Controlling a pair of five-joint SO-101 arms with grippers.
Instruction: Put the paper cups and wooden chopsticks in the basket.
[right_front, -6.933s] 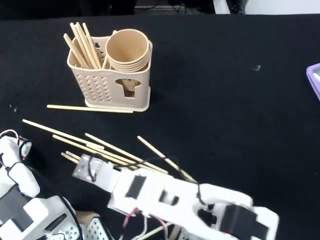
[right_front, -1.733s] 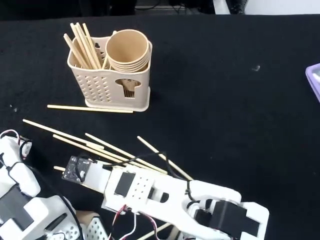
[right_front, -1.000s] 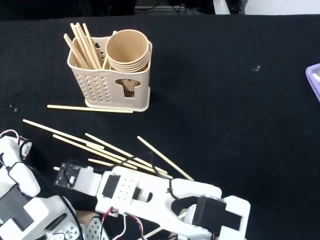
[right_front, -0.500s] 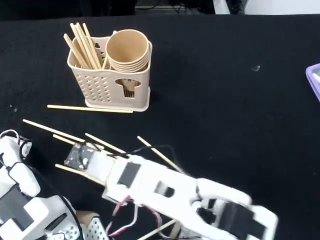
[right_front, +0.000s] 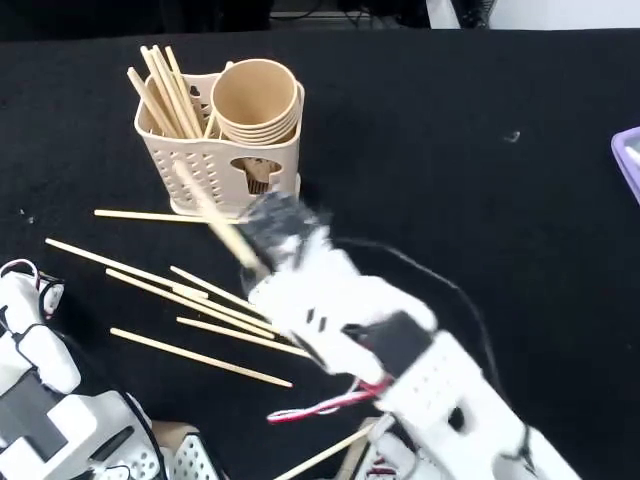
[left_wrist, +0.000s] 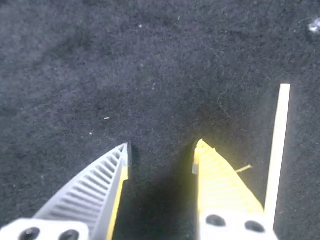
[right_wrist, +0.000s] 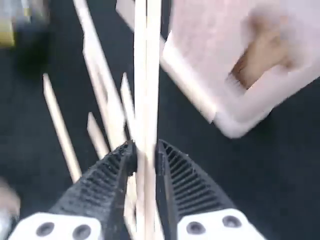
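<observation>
A chopstick (right_wrist: 148, 75) clamped in right claw (right_wrist: 145, 147), just in front of basket (right_front: 215, 165).
The left claw (left_wrist: 160, 150) gapes empty over black table (left_wrist: 150, 60); stacked cups (right_front: 256, 95) sit in basket, loose chopsticks (right_front: 200, 357) lie on table.

Black table cloth (right_front: 480, 200) is presenting a matt, fuzzy weave flecked with lint. Beige perforated plastic basket (right_front: 205, 170) is showing a smooth, low-sheen moulding. Pale wooden chopsticks (right_front: 200, 357) are appearing bare and unvarnished — tan paper cups (right_front: 256, 98) likewise dull. Left gripper (left_wrist: 160, 150) is showing ribbed grey and yellow plastic fingers (left_wrist: 217, 172); right gripper (right_wrist: 145, 150) is showing ribbed black ones.
</observation>
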